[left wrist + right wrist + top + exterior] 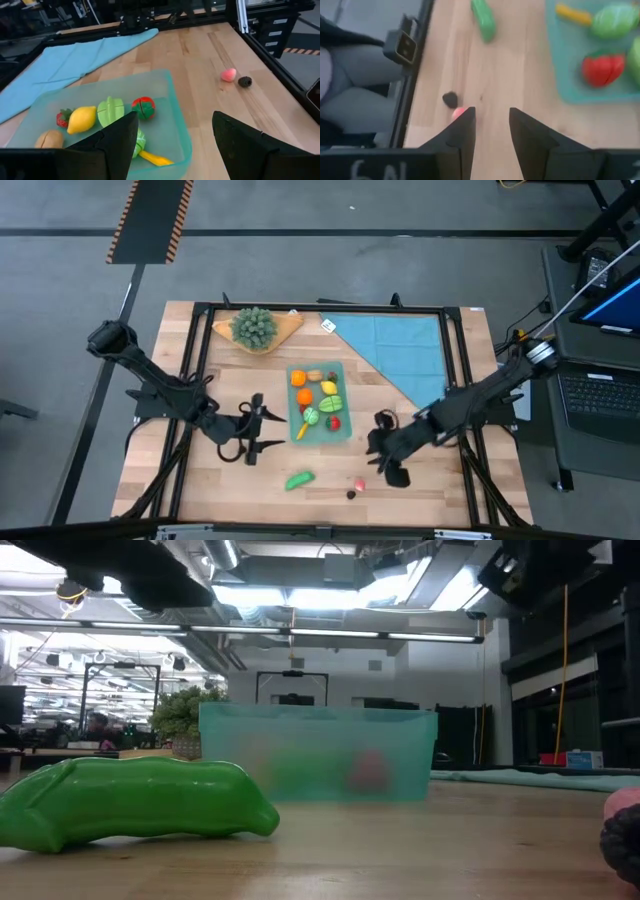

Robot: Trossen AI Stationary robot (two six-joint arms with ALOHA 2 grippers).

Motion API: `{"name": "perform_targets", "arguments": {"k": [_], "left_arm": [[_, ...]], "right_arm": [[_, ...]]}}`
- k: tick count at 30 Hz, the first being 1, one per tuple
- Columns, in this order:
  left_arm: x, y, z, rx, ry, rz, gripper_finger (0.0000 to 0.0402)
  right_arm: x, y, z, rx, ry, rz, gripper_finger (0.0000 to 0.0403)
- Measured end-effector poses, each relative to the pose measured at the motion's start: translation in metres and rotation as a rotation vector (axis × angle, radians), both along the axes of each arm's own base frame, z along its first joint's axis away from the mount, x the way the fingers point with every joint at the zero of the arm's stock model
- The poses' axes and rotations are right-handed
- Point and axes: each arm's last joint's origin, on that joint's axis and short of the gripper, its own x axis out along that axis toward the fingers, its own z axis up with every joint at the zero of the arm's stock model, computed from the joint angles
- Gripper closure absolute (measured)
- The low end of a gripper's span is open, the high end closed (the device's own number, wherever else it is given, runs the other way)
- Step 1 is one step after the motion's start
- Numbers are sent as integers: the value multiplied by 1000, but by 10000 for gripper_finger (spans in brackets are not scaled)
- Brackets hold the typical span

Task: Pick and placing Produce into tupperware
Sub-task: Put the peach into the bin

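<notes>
Two dark fingers [120, 145] stand apart over a translucent teal plastic container [177, 125] holding small toy produce [82, 119]. A pink piece [228, 75] and a dark piece [244, 81] lie just beside each other on the wooden tabletop [210, 55].

1. A grey concrete floor [330, 270] surrounds the wooden table [200, 490].
2. Orange-and-black hazard tape [150, 220] marks the floor.
3. Long ceiling lights [330, 590] glow overhead.
4. A laptop [600, 395] sits beside the table.

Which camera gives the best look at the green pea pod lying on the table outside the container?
The low view: the green pea pod lies close to the lens, its whole bumpy length visible. The high view shows it tiny, in front of the tupperware. The right wrist view catches one end. The left wrist view misses it.
</notes>
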Motion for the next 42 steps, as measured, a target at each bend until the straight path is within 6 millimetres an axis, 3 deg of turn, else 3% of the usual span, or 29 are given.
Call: {"name": "perform_targets", "arguments": {"k": [10,15,29,38,42], "left_arm": [[-4,-6,0,10,-7,-7,154],[-4,-6,0,11,-7,-7,154],[-5,-7,0,14,-4,-13,154],[-5,-7,0,15,-4,-13,154],[-5,-7,0,16,-3,-14,154]], "right_arm": [[34,54,-13,-64,187,7,282],[43,69,-30,-93,221,30,282],[49,78,-73,-149,325,72,282],[52,77,-74,-144,319,65,280],[52,77,-74,-147,318,69,258]]}}
